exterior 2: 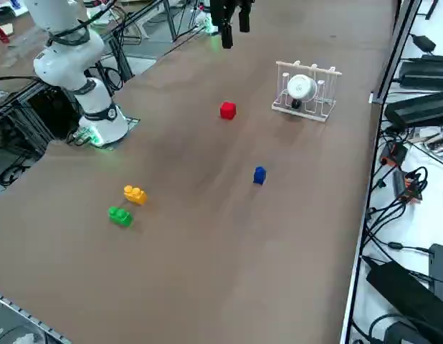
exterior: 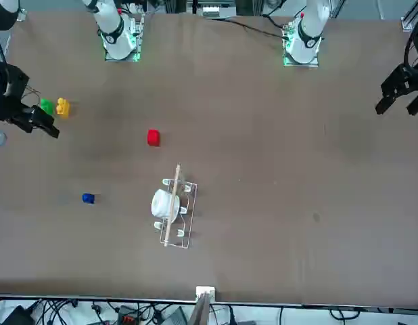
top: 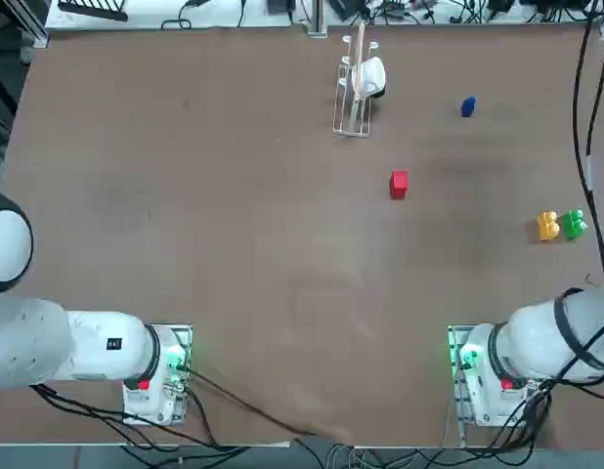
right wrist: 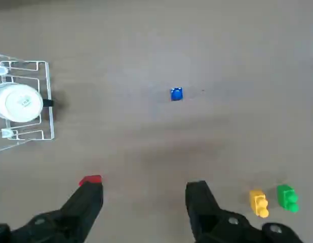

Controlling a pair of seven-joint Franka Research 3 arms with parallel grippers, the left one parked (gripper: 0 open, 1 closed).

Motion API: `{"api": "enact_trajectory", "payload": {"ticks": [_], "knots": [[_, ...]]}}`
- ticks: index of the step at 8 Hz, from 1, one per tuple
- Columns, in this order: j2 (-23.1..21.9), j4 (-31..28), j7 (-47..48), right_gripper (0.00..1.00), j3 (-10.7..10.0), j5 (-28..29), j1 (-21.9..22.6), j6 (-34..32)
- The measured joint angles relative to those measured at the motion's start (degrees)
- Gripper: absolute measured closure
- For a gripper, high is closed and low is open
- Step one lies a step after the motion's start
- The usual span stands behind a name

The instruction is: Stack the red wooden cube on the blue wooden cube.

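Observation:
The red wooden cube [top: 399, 184] [exterior: 153, 137] [exterior 2: 228, 110] rests on the brown table near its middle. The blue wooden cube [top: 467, 106] [exterior: 88, 198] [exterior 2: 259, 175] sits apart from it, farther from the bases and nearer my right side. My right gripper [exterior: 47, 125] [right wrist: 144, 198] hangs open and empty high above the table's right side, near the knobbed blocks. In the wrist view the blue cube [right wrist: 176, 93] lies well beyond the fingers, and the red cube [right wrist: 90, 179] peeks out behind one fingertip [right wrist: 90, 200].
A wire rack [top: 353, 93] [exterior: 175, 213] holding a white cup stands at the far middle. A yellow knobbed block [top: 547, 226] and a green knobbed block [top: 575, 224] lie together by the right edge. Cables run along the table's borders.

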Motion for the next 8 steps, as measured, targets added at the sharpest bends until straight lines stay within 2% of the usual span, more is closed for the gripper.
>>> {"api": "enact_trajectory", "payload": {"ticks": [3, 6, 7, 8], "knots": [[0.0, -0.1, 0.0, 0.0, 0.2, 0.0, 0.0, -0.7], [3.7, -1.5, -0.8, 0.0, 0.6, 0.2, 1.3, -3.1], [5.4, -2.9, -1.0, 0.0, 0.8, 0.3, 2.6, -1.5], [6.2, -6.1, -0.8, 0.0, 0.9, 0.2, 4.8, 2.9]]}}
